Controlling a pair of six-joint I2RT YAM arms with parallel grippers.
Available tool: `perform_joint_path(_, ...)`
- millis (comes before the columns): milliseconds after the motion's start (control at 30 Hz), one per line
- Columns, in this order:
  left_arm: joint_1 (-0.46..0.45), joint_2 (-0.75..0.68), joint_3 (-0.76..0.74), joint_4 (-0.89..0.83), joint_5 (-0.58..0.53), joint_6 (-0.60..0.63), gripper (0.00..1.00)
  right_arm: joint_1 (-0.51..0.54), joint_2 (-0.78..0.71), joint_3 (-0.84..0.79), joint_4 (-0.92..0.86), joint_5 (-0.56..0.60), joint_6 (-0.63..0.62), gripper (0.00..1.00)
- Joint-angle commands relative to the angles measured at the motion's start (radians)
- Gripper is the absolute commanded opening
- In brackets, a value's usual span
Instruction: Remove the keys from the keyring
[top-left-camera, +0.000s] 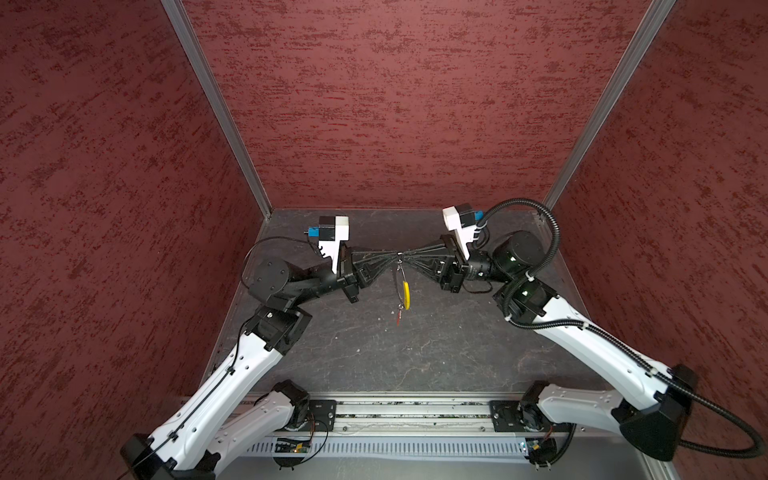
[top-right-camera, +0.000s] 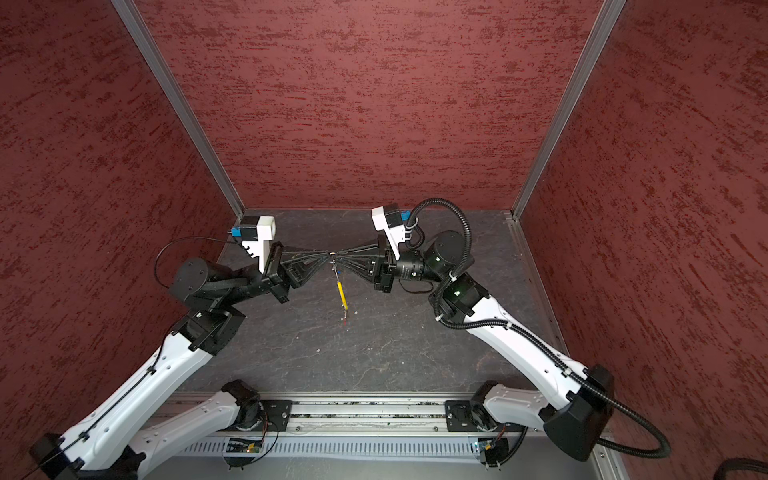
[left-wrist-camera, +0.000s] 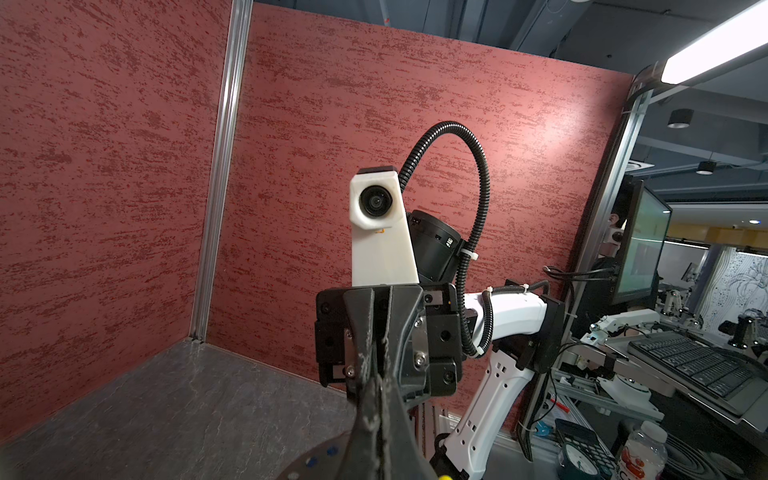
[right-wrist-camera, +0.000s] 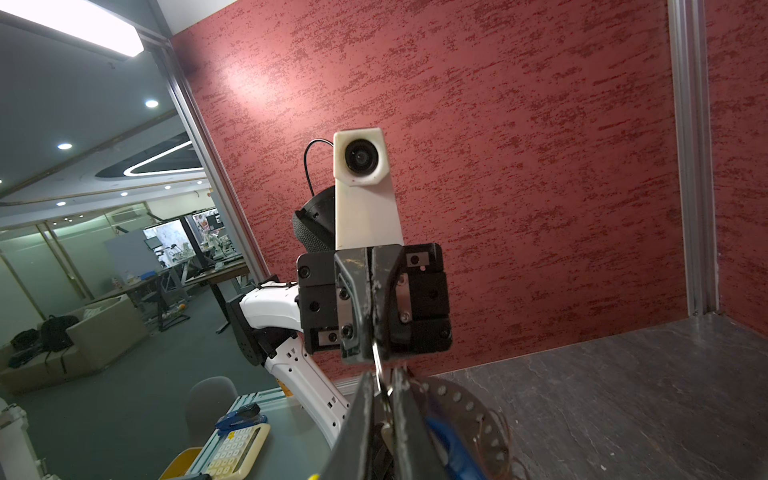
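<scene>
Jaws: left gripper (top-left-camera: 392, 255) clamped keyring (top-left-camera: 406, 294); right gripper (top-left-camera: 409, 253) near-closed, hold unclear | red key (top-left-camera: 399, 318), blue key (right-wrist-camera: 451, 444) both on keyring | none removed

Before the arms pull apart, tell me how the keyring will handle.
Probably floppy: the keyring hangs limp from its top end. Likely to swing, with the red key dangling at its bottom. Its thin wire looks light, possibly slippery.
</scene>
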Motion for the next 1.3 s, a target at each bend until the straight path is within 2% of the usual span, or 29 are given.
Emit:
perform_joint_path(0, -0.006, 0.0, -0.005, 0.012, -0.002, -0.002, 0.0, 0.006, -0.011, 0.009, 0.007, 0.013, -0.004, 0.08)
perform_joint_path(133, -0.008, 0.0, -0.003, 0.002, -0.005, 0.0, 0.0, 0.007, -0.015, 0.009, -0.006, 0.023, -0.009, 0.0)
perform_joint_path(367, -0.007, -0.007, 0.013, -0.062, -0.026, 0.011, 0.0, 0.006, -0.025, 0.008, -0.045, 0.052, -0.028, 0.0)
perform_joint_path(500, -0.006, -0.02, 0.034, -0.128, -0.038, 0.03, 0.32, 0.004, -0.033, 0.012, -0.085, 0.063, -0.047, 0.0)
perform_joint_path(567, -0.006, -0.026, 0.049, -0.168, -0.04, 0.043, 0.44, 0.002, -0.036, 0.008, -0.091, 0.059, -0.05, 0.0)
perform_joint_path(700, 0.003, -0.042, 0.089, -0.274, -0.041, 0.075, 0.56, -0.007, -0.039, 0.01, -0.113, 0.047, -0.063, 0.0)
perform_joint_path(867, 0.03, -0.036, 0.179, -0.458, 0.001, 0.109, 0.65, -0.021, -0.048, 0.019, -0.166, 0.028, -0.092, 0.0)
perform_joint_path(1000, 0.062, 0.015, 0.285, -0.67, 0.041, 0.133, 0.65, -0.035, -0.053, 0.022, -0.197, 0.008, -0.109, 0.0)
perform_joint_path(1133, 0.102, 0.075, 0.394, -0.848, 0.104, 0.144, 0.56, -0.046, -0.053, 0.026, -0.223, -0.022, -0.127, 0.0)
perform_joint_path(1267, 0.113, 0.126, 0.475, -0.978, 0.157, 0.172, 0.53, -0.053, -0.06, 0.037, -0.27, -0.052, -0.165, 0.0)
